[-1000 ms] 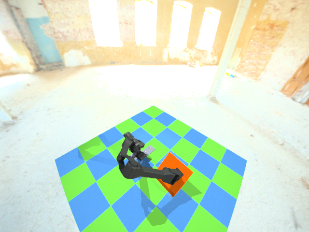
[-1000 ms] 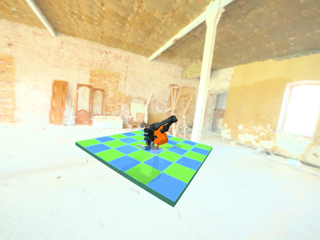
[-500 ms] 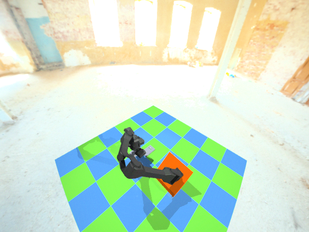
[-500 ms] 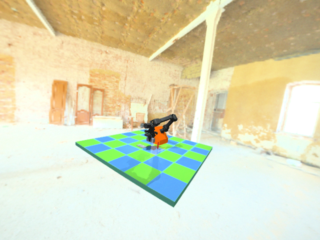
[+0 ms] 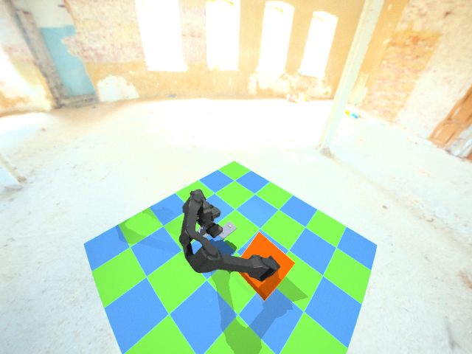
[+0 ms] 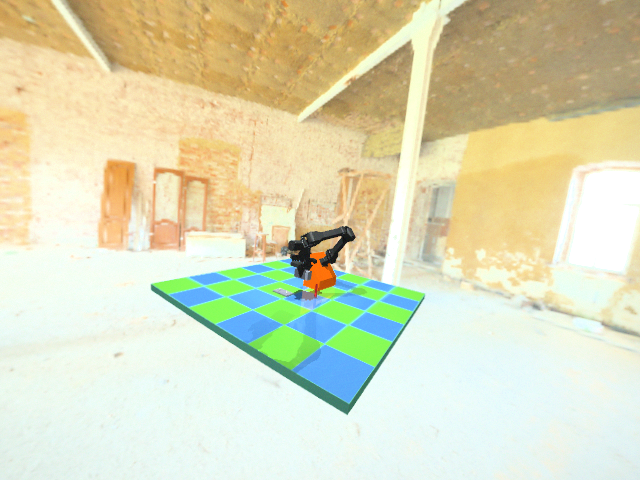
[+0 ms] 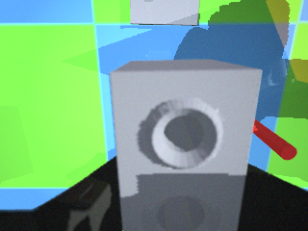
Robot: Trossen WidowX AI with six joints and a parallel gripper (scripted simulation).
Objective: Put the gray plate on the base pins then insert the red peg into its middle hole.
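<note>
Derelict old hall, mid-renovation: peeling plaster over bare brick walls [image 6: 217, 129], arched windows [image 5: 228, 34] along top of frame, white column [image 6: 410, 155] centre-right, loose wooden doors [image 6: 117, 204] leaning at left, dusty floor [image 6: 129, 413].

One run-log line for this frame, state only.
stage: plate pickup | gripper: shut on gray plate, lifted off checkered board | red peg: on board, not held | base: ahead, no plate on it
</note>
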